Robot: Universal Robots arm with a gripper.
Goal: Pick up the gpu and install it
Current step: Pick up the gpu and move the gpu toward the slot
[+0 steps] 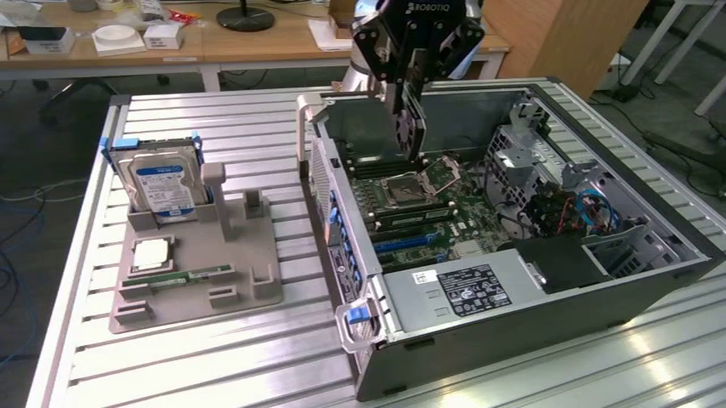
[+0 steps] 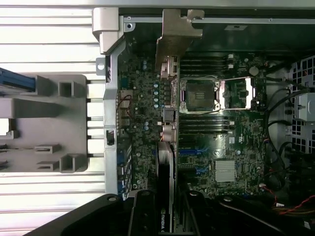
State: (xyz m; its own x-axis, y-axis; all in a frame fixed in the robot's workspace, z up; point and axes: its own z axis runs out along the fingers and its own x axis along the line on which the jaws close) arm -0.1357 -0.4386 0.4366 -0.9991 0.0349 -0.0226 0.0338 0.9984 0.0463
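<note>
My gripper [image 1: 411,81] hangs over the open computer case [image 1: 635,285], shut on the gpu [image 1: 409,123], a thin dark card held on edge and pointing down toward the motherboard [image 1: 437,200]. The card's lower end is above the board near the CPU socket [image 1: 405,185], apart from it. In the wrist view the gpu [image 2: 166,172] runs edge-on between my fingers [image 2: 142,219], with its silver bracket [image 2: 177,34] at the far end by the case wall. Blue expansion slots [image 2: 197,152] lie on the motherboard [image 2: 142,98] to one side of the card.
On the exterior view's left a grey fixture [image 1: 204,255] holds a silver hard drive [image 1: 162,187], a CPU chip [image 1: 151,253] and a green memory stick [image 1: 187,276]. Cables [image 1: 590,212] and drive cages fill the case's right side. Everything stands on a slatted metal table [image 1: 227,357].
</note>
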